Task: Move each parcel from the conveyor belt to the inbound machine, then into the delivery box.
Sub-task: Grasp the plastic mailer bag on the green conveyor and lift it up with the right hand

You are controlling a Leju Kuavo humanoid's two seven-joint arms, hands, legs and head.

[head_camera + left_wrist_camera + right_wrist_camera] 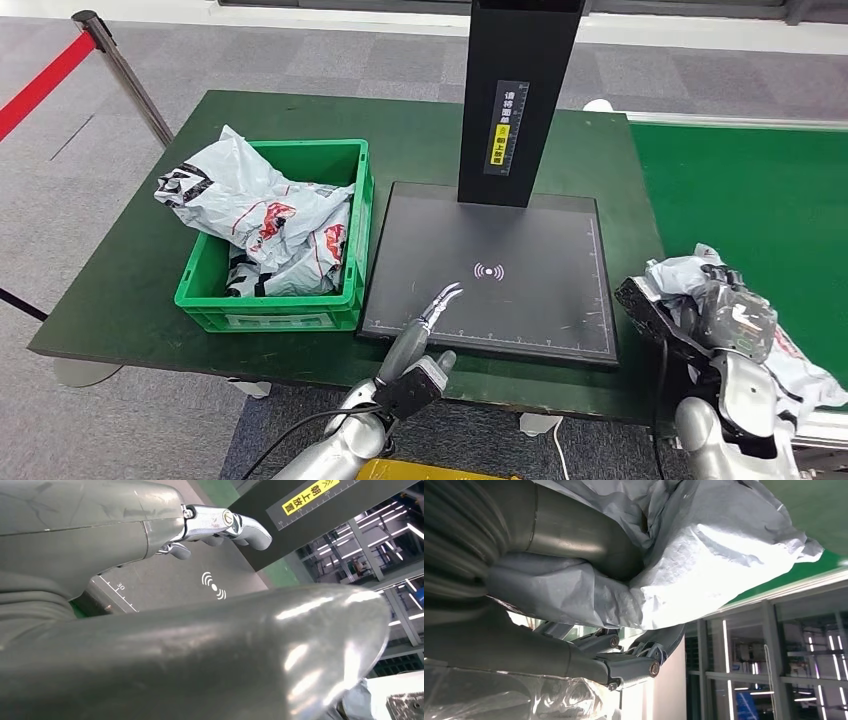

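Note:
A crumpled grey-white parcel [676, 274] lies at the near left edge of the green conveyor belt [760, 200]. My right hand [728, 316] grips it, and in the right wrist view the thumb and fingers [624, 666] close around the bag [704, 555]. The inbound machine is a black plate [520, 270] with a wave symbol and a tall black column [520, 90]. My left hand [422, 356] hovers open at the plate's front edge, holding nothing, with its fingers [227, 522] stretched over the plate [165, 580]. The green delivery box [358, 200] stands left of the plate.
Several grey parcels [260, 215] fill the green box, one hanging over its far left rim. Box and machine stand on a dark green table [130, 270]. A stanchion with a red belt [110, 60] stands at the far left on the carpet.

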